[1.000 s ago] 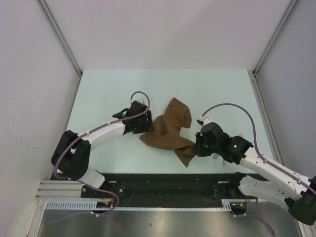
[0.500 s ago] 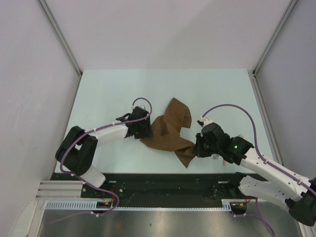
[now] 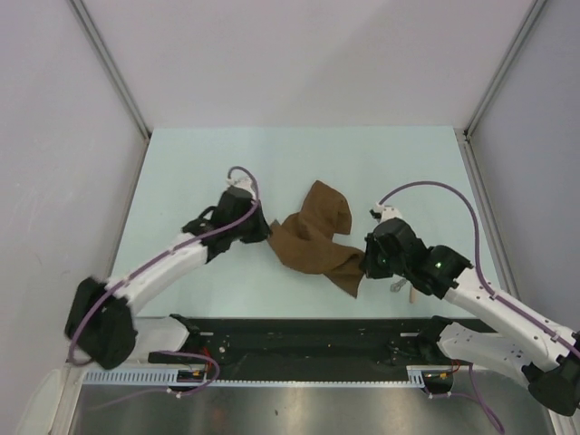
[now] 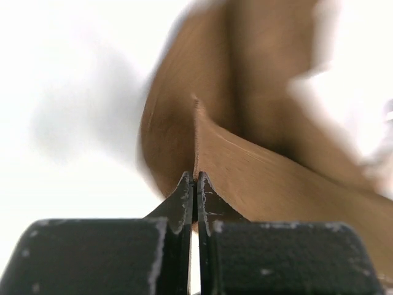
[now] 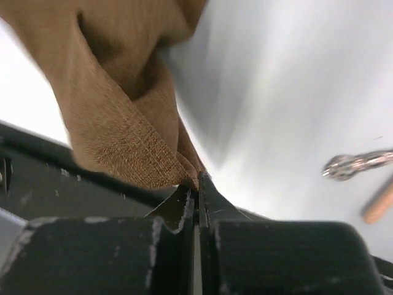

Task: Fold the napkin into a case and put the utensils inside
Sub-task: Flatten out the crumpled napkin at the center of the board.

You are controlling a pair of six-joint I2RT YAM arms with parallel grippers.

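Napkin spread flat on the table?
No, the napkin is bunched and twisted, held by the left end effector and right end effector.

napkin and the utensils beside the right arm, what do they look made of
Napkin: woven cloth, matte brown; a weave grain and soft folds show. Silver utensil end: likely polished metal, bright glints, though blurred. Tan handle: matte, perhaps wood or plastic; cannot tell.

The right tool (image 5: 196, 186) pinches the napkin (image 5: 116, 123), the utensils (image 5: 356, 165) lying apart on the table (image 5: 276, 92).
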